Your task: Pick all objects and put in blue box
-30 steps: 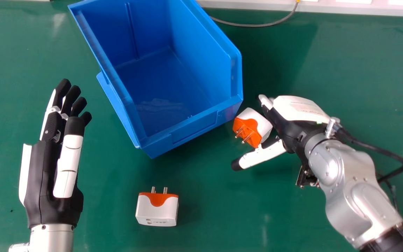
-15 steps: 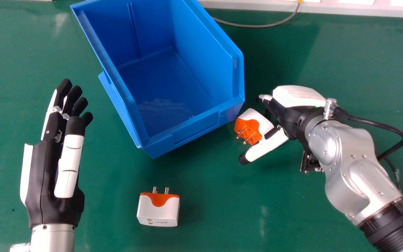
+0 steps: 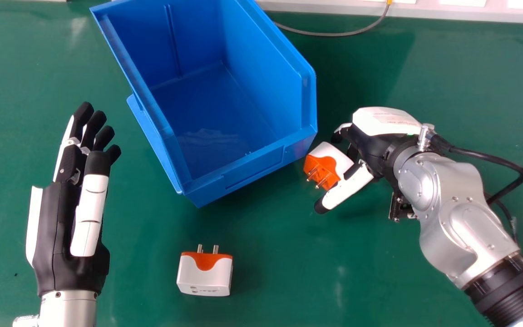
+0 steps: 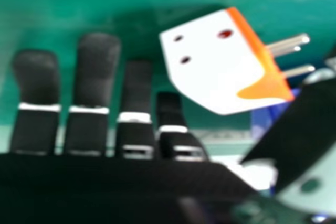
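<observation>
Beside the near right corner of the blue box (image 3: 234, 113) my right hand (image 3: 370, 145) is open around a white and orange plug adapter (image 3: 328, 164), its thumb on the adapter's near side. In the right hand view, the adapter (image 4: 210, 61) lies between the fingers and thumb of my right hand (image 4: 94, 82); the fingers are relaxed, not wrapped round it. A second adapter (image 3: 204, 274) rests on the table at the lower middle, pins pointing toward the box. My left hand (image 3: 68, 218) is open at the left, fingers straight.
The green table (image 3: 288, 272) extends around the box. A grey cable (image 3: 325, 33) curves along the far edge behind the box, beside a white ledge (image 3: 452, 12). Nothing lies inside the box.
My right hand has shifted slightly away from me, and its fingers and thumb have bent in somewhat toward the adapter. My left hand has kept still.
</observation>
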